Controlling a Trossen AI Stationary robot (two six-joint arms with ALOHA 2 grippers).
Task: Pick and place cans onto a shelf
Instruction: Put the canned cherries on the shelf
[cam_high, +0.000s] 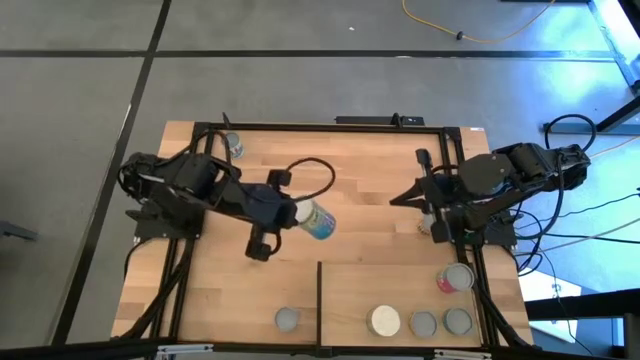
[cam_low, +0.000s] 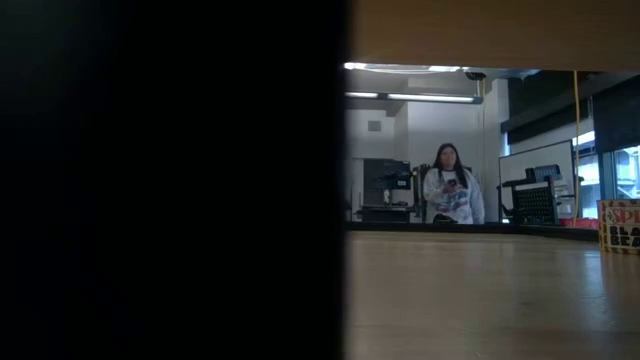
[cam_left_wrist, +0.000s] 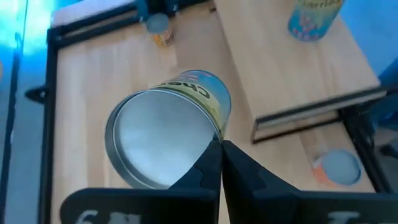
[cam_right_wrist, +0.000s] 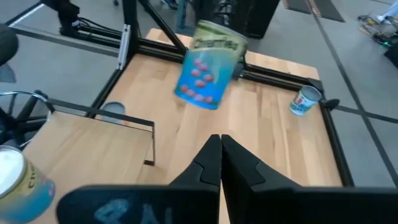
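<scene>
The left gripper (cam_high: 297, 213) is extended over mid-table, fingers pinched together. The right gripper (cam_high: 425, 190) is held shut, facing left.

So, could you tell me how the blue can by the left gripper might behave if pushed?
The can looks tipped over, so it would probably roll. Its smooth wall seems rigid, perhaps slippery against the shut left gripper.

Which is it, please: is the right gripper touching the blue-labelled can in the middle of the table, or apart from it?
Apart. The high view shows bare table between the right gripper and the tilted blue-labelled can.
</scene>
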